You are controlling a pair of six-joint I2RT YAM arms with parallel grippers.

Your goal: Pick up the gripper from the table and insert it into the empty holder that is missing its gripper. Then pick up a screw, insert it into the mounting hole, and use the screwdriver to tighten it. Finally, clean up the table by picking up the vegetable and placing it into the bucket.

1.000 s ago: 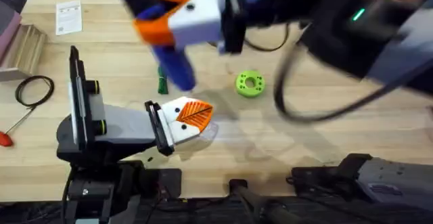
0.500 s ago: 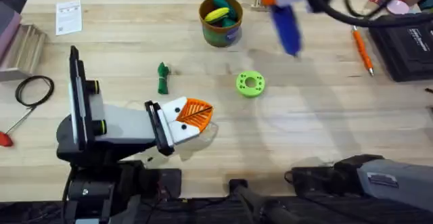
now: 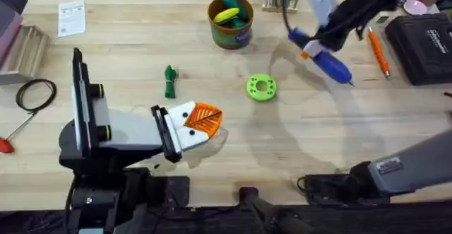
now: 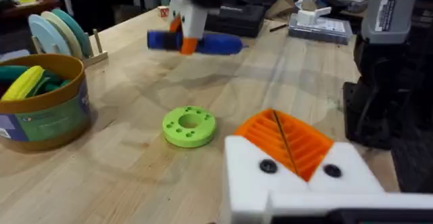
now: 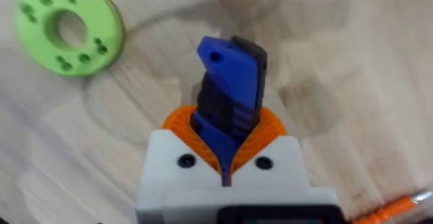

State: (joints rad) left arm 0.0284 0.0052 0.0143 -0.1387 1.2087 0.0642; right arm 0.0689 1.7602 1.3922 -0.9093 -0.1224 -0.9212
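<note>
My right gripper [image 3: 316, 49] is shut on the blue screwdriver [image 3: 326, 61], held tilted above the table's far right with its tip pointing right; the right wrist view shows the screwdriver [image 5: 226, 92] between the orange pads. My left gripper [image 3: 203, 121] rests near the table's middle with its orange ribbed fingers [image 4: 287, 139] pressed together in the white holder [image 4: 298, 183], which bears two dark screw heads. The dark green vegetable [image 3: 169, 80] lies on the wood beyond the left gripper. At the far edge stands the bucket [image 3: 231, 29], holding yellow and green pieces.
A bright-green disc with holes [image 3: 261, 87] lies between the two grippers. An orange pen-like tool [image 3: 378, 50] and a black case [image 3: 424, 47] are at the far right. At the left edge lie a black cable loop [image 3: 35, 92] and a red-handled tool [image 3: 7, 143].
The right arm has carried the screwdriver from close under the camera out to the far right and down toward the table. The left arm has not moved.
</note>
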